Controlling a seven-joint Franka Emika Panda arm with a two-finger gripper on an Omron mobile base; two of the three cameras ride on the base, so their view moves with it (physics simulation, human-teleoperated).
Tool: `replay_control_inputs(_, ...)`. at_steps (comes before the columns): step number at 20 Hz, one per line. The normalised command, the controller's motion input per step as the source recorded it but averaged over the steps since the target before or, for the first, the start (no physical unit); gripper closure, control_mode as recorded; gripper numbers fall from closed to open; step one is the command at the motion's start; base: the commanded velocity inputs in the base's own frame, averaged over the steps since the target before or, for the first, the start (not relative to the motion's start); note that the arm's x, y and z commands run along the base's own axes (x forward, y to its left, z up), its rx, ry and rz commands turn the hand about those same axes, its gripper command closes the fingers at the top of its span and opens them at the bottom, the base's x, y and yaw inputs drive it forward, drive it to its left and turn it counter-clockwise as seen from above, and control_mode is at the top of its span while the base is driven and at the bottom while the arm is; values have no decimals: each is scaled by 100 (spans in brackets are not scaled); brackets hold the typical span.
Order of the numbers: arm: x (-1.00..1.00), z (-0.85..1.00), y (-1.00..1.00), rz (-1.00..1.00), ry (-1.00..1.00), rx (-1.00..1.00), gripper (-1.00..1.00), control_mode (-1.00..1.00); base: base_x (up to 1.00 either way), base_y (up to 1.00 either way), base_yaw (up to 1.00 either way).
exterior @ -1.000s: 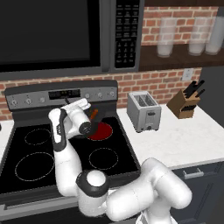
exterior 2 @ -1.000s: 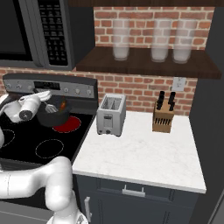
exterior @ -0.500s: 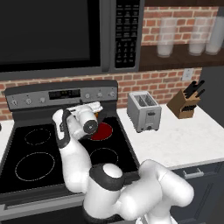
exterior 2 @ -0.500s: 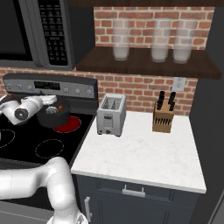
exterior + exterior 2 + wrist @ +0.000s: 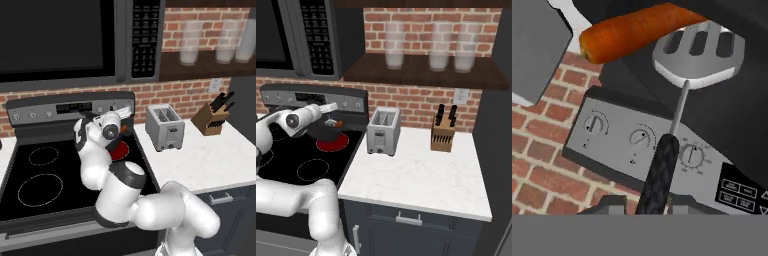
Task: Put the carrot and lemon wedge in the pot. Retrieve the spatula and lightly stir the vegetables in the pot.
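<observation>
Fingers (image 5: 654,209): clamped on spatula (image 5: 682,95) handle.
Head: ahead of fingers, beside carrot (image 5: 637,27).
Risk: loose grip may let spatula slip mid-stir.

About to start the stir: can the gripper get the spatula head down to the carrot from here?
Probably yes. The gripper is closed on the spatula's black handle, and its slotted head sits just beside the carrot over the dark pot, with nothing between them. Whether they already touch is unclear.
</observation>
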Motion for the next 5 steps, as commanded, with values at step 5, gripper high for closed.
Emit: replay_control_inputs(5,-15,0,-8,-28,7,-14,100,-100,0,0,0)
